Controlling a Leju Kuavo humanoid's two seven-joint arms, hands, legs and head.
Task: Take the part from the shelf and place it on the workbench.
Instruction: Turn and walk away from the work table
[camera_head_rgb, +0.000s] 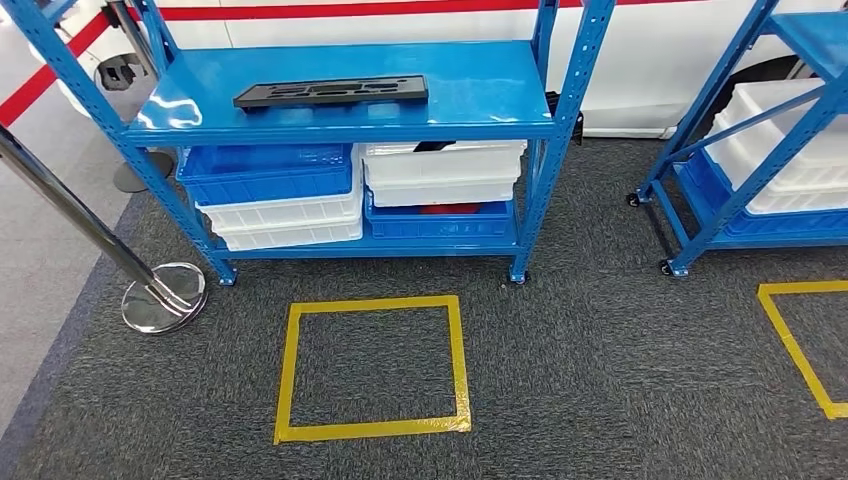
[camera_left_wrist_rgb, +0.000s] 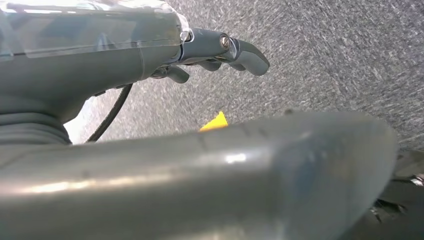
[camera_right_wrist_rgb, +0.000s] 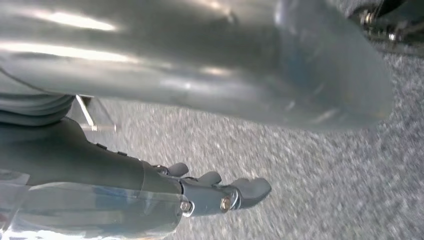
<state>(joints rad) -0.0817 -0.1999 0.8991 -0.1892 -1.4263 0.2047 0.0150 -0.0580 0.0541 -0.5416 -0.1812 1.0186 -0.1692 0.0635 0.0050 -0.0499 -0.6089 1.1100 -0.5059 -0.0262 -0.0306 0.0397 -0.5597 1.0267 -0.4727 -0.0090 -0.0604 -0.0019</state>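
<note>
A flat black part with several cut-outs lies on the top board of the blue shelf, toward its left half. My left hand hangs over grey carpet in the left wrist view, fingers apart and holding nothing. My right hand hangs over the carpet in the right wrist view, also holding nothing, with its fingers loosely extended.
Blue and white bins fill the shelf's lower level. A yellow taped square marks the carpet in front of it. A chrome stanchion base stands at the left. A second blue shelf with white bins stands at the right.
</note>
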